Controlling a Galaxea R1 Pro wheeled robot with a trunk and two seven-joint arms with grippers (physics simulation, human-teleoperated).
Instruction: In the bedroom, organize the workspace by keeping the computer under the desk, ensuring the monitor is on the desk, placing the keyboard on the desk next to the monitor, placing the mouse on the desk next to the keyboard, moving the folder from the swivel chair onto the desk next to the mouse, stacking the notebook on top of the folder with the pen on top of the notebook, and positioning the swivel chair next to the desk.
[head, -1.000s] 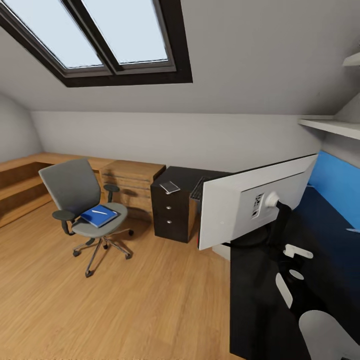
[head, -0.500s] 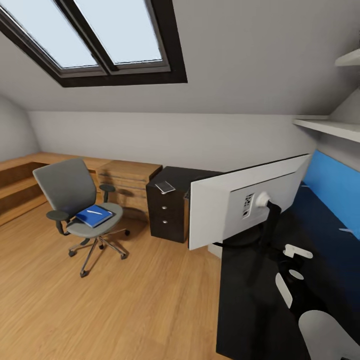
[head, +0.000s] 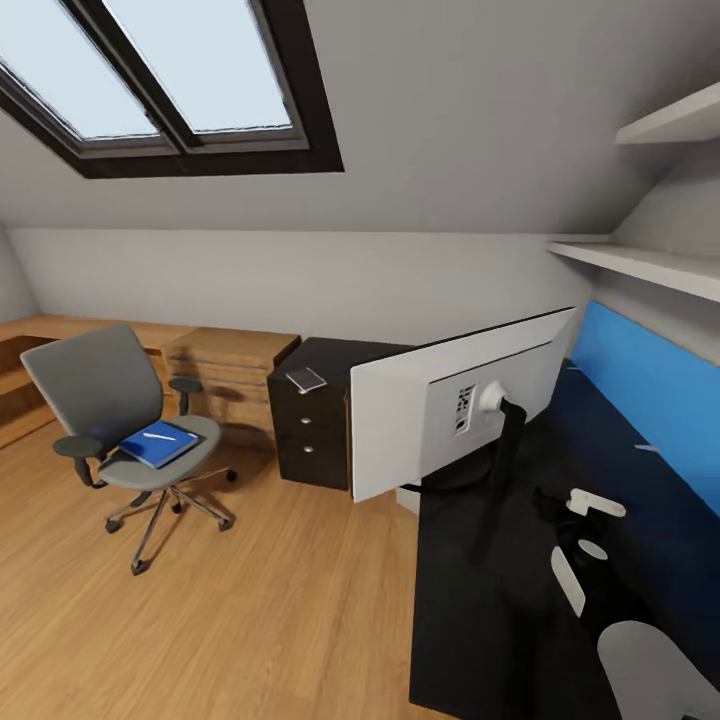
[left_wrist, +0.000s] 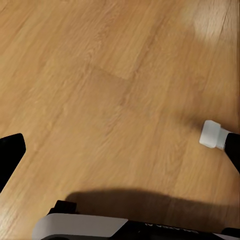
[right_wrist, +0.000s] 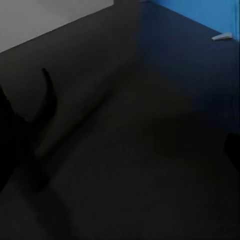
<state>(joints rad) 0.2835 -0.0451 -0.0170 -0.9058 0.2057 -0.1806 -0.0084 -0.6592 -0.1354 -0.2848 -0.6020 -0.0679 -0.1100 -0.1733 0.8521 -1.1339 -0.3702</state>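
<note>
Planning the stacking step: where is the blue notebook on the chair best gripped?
Probably at the notebook's front edge, which lies within the chair seat, coming from the open front. The backrest and armrests block the other sides, and the pen lying on its cover should come off first.

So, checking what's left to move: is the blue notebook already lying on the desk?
No, in the head view the notebook lies on the seat of the swivel chair, with the pen on top, apart from the desk.

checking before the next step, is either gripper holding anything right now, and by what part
Nothing is held. In the left wrist view the left gripper is open over bare wooden floor; in the right wrist view the right gripper hangs open above the black desk.
</note>
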